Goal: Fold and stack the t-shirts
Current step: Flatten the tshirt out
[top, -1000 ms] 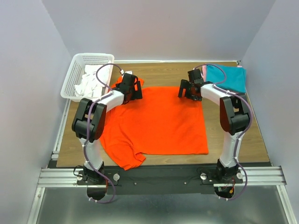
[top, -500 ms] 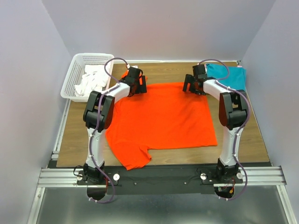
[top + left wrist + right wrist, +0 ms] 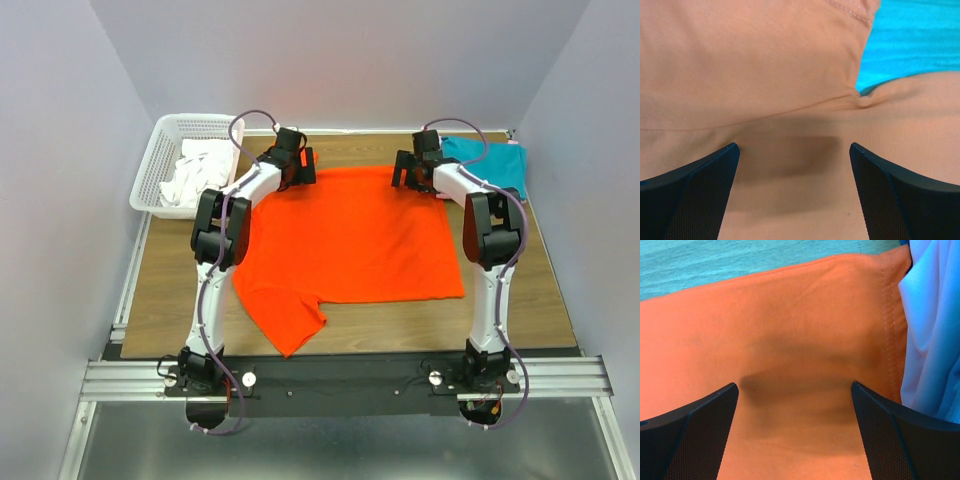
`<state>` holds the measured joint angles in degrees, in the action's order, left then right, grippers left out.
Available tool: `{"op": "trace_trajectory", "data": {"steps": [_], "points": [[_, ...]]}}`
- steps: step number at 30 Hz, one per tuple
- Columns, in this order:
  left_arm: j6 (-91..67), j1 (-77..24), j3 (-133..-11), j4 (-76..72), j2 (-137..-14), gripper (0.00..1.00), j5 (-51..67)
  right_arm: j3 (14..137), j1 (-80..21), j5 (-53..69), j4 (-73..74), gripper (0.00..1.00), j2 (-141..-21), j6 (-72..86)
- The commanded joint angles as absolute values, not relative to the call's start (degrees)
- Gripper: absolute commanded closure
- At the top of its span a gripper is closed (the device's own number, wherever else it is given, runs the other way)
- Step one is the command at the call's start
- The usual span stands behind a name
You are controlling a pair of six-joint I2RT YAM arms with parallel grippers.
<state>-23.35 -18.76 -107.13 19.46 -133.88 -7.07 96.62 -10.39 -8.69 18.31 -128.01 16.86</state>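
Observation:
The orange-red t-shirt (image 3: 350,240) lies spread flat on the wooden table, with one sleeve (image 3: 290,325) pointing toward the near edge. My left gripper (image 3: 292,168) is at the shirt's far left corner and my right gripper (image 3: 411,172) is at its far right corner. Both are low over the cloth. In the left wrist view the orange cloth (image 3: 765,65) fills the space under the open left gripper (image 3: 794,147). The right wrist view shows the same cloth (image 3: 790,330) and its hem below the open right gripper (image 3: 795,386). Nothing is pinched between either pair of fingers.
A teal t-shirt (image 3: 490,165) lies folded at the far right, just beyond the right gripper. A white mesh basket (image 3: 150,175) holding white cloth (image 3: 195,175) stands at the far left. A pale cloth (image 3: 930,340) borders the hem in the right wrist view.
Both grippers have reached farther toward the back of the table, and the orange shirt has slid away from the near edge with them. Both stay open.

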Motion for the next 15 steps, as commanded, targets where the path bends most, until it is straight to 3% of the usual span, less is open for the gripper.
{"op": "trace_trajectory", "data": {"steps": [1,9,15], "points": [[-22.06,-17.75,-110.03,22.41,-136.58,0.02,-4.57,98.0,-10.2,-8.88,20.57,0.0,-131.13,15.82],[-19.69,-17.58,-118.83,25.93,-132.04,0.02,-5.36,102.47,-10.2,-4.66,22.32,0.0,-128.07,14.68],[-22.66,-18.98,-104.18,20.84,-114.57,0.02,-5.53,98.97,-11.6,-0.35,22.5,0.0,-118.05,14.85]]}}
